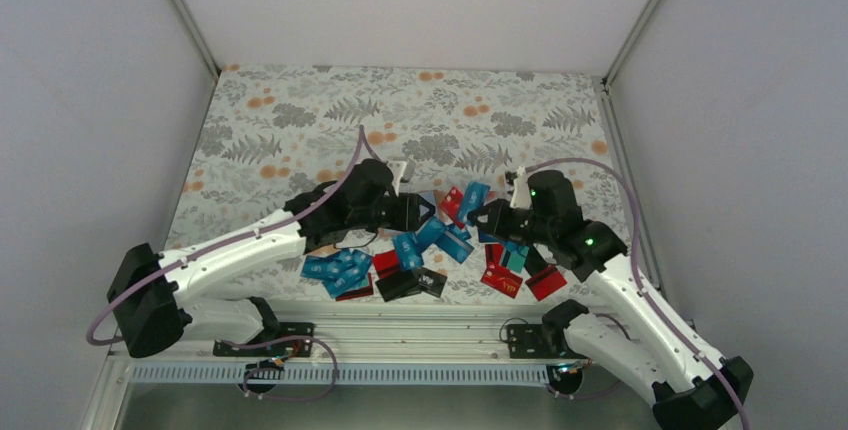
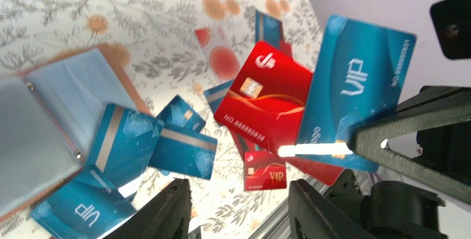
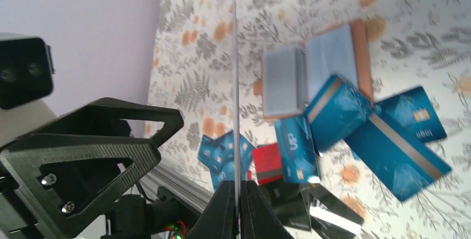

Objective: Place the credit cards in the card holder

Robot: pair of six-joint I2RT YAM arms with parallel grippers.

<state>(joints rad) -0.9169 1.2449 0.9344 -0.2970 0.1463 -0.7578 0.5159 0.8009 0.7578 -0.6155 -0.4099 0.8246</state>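
Your R gripper (image 3: 237, 193) pinches a glossy blue "VIP" card (image 2: 355, 78) edge-on. L gripper (image 2: 239, 205) hangs open, empty, with the tan card holder (image 2: 72, 94) spread to its left.

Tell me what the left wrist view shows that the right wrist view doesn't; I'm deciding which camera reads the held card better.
Only the left wrist view: the blue VIP card's printed face, with a red chip card beside it. Only the right wrist view: that card edge-on, a thin line pinched in the shut right gripper, plus black cards. Both: the open card holder and loose blue cards.
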